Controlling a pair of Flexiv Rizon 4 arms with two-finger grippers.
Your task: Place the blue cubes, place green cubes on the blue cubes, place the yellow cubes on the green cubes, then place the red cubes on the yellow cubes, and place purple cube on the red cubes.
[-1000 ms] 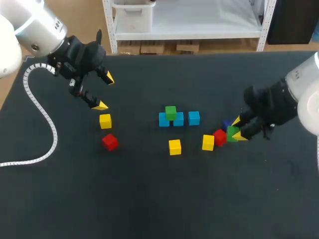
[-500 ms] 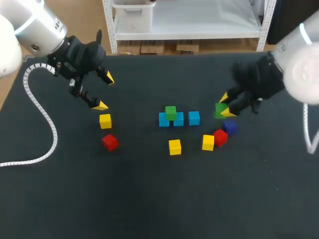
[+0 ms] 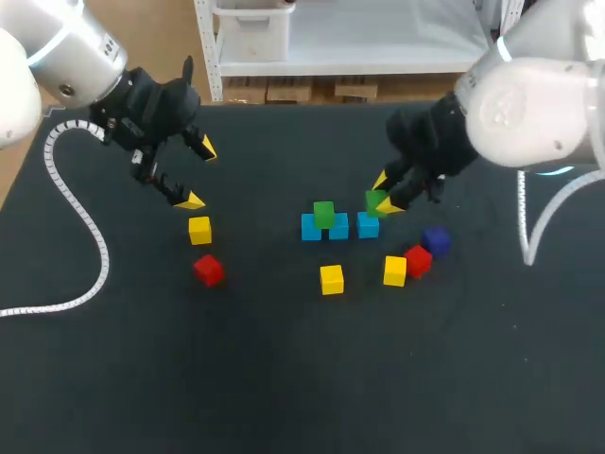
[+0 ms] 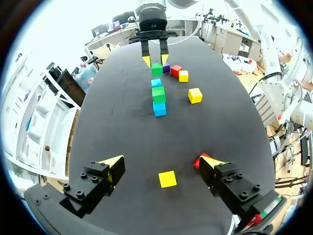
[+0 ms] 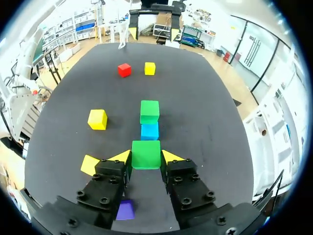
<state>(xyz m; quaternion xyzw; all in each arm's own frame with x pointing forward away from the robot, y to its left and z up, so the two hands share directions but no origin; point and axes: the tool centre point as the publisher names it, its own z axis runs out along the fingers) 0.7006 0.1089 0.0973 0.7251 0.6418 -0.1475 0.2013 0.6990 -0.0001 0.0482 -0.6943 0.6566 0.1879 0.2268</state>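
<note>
Carries held green cube (image 3: pixel 375 201) from right side of table (image 3: pixel 284 378) to just above lone blue cube (image 3: pixel 368 224) mid-table, with right gripper (image 3: pixel 385 192) clenched on it. Holds left gripper (image 3: pixel 199 174) spread open near far-left corner.

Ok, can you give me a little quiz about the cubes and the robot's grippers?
1. True or false: the right gripper is shut on a green cube.
2. How many yellow cubes lie on the table? A one, B three, C six.
3. Fill the gap: the cube closest to the purple cube is ___.
Key: 1 true; 2 B; 3 red.
</note>
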